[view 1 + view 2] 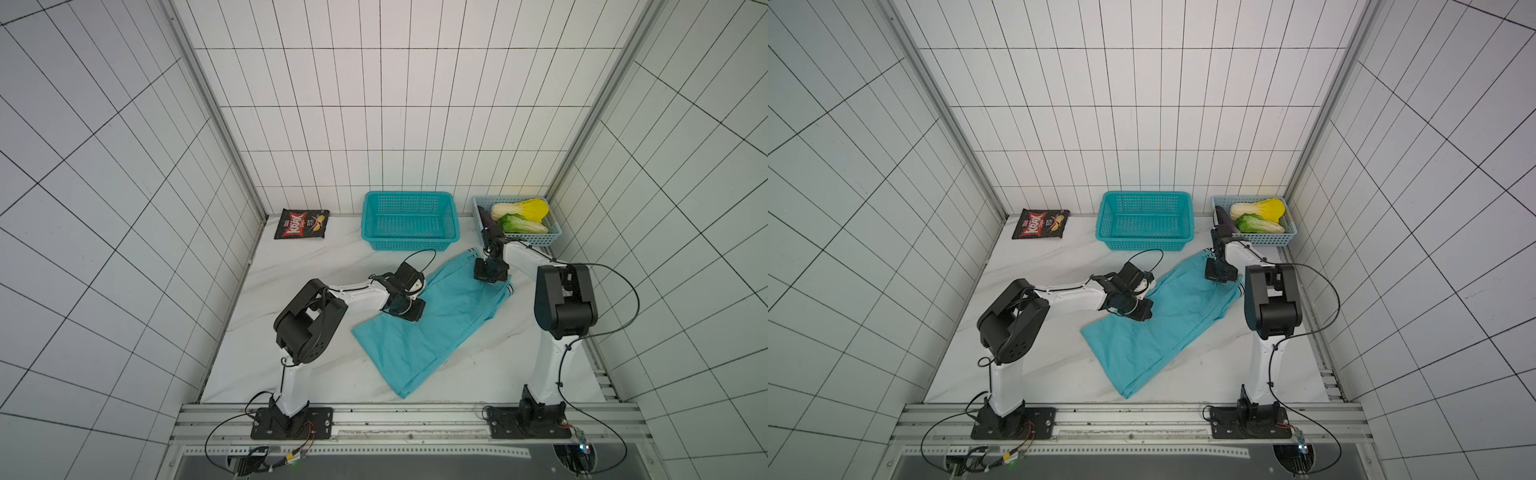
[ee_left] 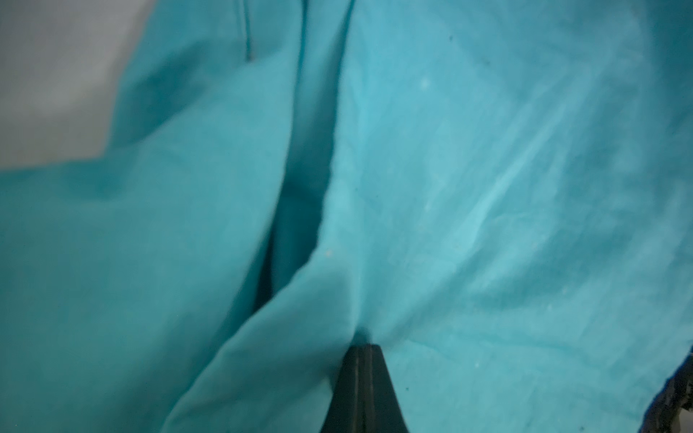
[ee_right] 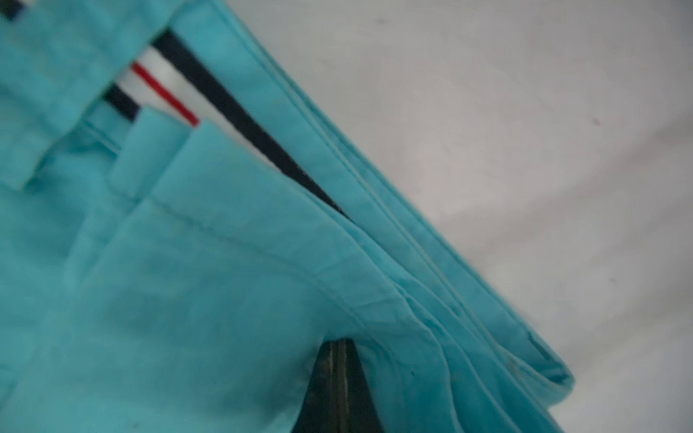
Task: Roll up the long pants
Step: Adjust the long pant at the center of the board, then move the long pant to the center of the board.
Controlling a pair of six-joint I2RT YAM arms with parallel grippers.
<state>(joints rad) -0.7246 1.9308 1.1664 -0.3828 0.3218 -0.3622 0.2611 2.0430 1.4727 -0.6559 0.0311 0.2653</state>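
The long pants (image 1: pixel 432 332) (image 1: pixel 1154 336) lie spread diagonally on the white marble table (image 1: pixel 299 282), their legs pointing toward the front edge. Their striped waistband trim (image 3: pixel 240 112) lies at the far right end. My left gripper (image 1: pixel 413 311) (image 1: pixel 1140 311) sits at the pants' left edge, mid-length. In the left wrist view this gripper (image 2: pixel 363 346) is shut, with cloth puckered at its tips. My right gripper (image 1: pixel 490 276) (image 1: pixel 1221 274) is down on the waistband end. In the right wrist view it (image 3: pixel 339 343) is shut, with a cloth fold gathered over its tips.
An empty turquoise plastic basket (image 1: pixel 409 194) stands at the back, just beyond the pants. A pale blue basket (image 1: pixel 540 240) holding vegetables is at the back right, close behind the right arm. A black chips bag (image 1: pixel 301 224) lies at the back left.
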